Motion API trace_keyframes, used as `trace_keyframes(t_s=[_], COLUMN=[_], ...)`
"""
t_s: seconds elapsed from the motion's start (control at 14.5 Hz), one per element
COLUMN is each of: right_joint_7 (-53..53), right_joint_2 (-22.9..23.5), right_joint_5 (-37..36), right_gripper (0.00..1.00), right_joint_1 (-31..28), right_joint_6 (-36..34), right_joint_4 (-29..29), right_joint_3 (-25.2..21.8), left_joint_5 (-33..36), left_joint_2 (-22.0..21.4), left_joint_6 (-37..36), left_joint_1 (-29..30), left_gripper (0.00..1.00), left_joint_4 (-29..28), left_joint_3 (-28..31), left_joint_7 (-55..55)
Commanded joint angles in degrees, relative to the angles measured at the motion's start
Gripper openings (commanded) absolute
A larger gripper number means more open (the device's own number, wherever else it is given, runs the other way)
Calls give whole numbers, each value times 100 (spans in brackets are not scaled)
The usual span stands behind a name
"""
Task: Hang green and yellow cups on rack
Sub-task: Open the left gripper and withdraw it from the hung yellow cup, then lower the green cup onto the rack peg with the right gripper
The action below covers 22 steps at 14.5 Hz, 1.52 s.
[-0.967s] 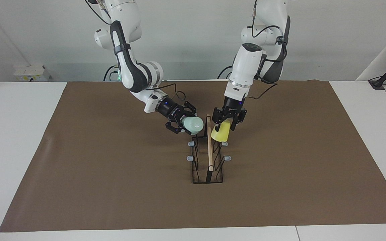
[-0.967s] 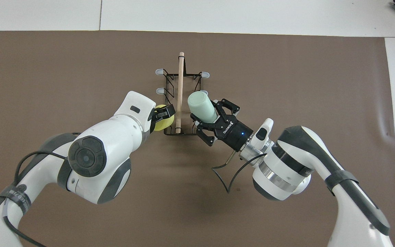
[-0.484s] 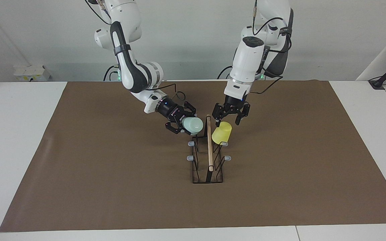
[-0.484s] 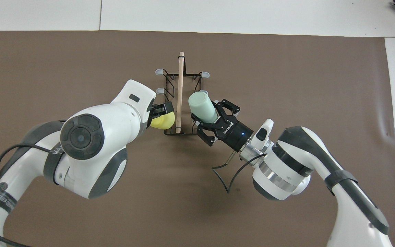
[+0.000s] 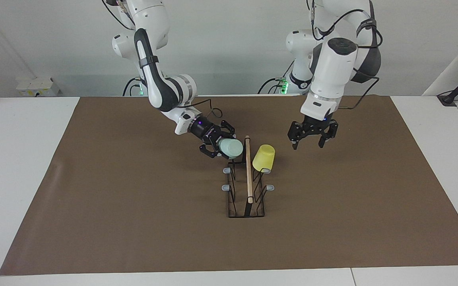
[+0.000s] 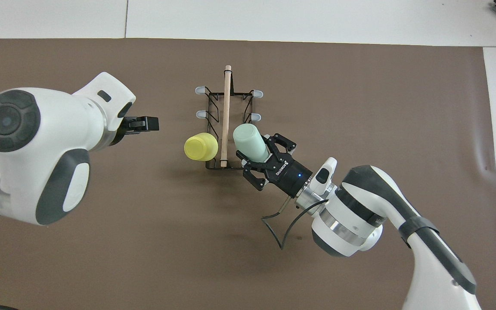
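Left gripper [image 5: 311, 139] has let go & swung clear, jaws spread; yellow cup [image 5: 263, 158] hangs on rack [image 5: 246, 186] prong nearest robots. Right gripper [image 5: 218, 145] grasps green cup [image 5: 231, 148] w/ sidewall pinch; prob light, slick plastic.

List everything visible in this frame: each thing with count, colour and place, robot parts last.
Yellow cup: one, bright yellow, upside down on a rack prong at the end nearest the robots, on the left arm's side.
Green cup: one, pale mint, in the right gripper, over the prong on the rack's right-arm side.
Rack: one, black wire with wooden rod and grey-capped prongs, mid-mat.
Mat: one, brown, covering the white table.
Left gripper: open, empty, over the mat beside the rack.
Right gripper: shut on the green cup.
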Motion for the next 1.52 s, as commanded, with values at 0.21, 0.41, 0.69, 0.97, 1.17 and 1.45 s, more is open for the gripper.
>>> trace_keyframes(t_s=[0.21, 0.41, 0.69, 0.97, 1.17, 1.45], right_joint_7=[-814, -991, -1027, -1045, -1036, -1036], right_joint_2=[76, 429, 534, 561, 561, 570], right_joint_5=[666, 517, 244, 244, 253, 253], right_gripper=[0, 0, 0, 0, 100, 100], right_joint_1=[-38, -205, -364, -364, -372, -364], right_joint_6=[-622, -1126, -1265, -1301, -1257, -1196], right_joint_4=[-262, -236, -183, -192, -174, -174], right_joint_3=[-5, -32, -23, -23, -14, -14], left_joint_5=[64, 11, 20, 20, 11, 11], left_joint_2=[-81, -37, -80, -89, -203, -247], left_joint_6=[-1001, -1554, -2311, -2995, -3164, -3226], left_joint_1=[-95, -122, -122, -25, -25, 45], left_gripper=[100, 100, 100, 100, 100, 100], left_joint_4=[771, 1236, 1633, 1861, 1810, 1765], left_joint_3=[916, 1171, 1383, 1410, 1375, 1375], left_joint_7=[1418, 1971, 2543, 2764, 2764, 2746])
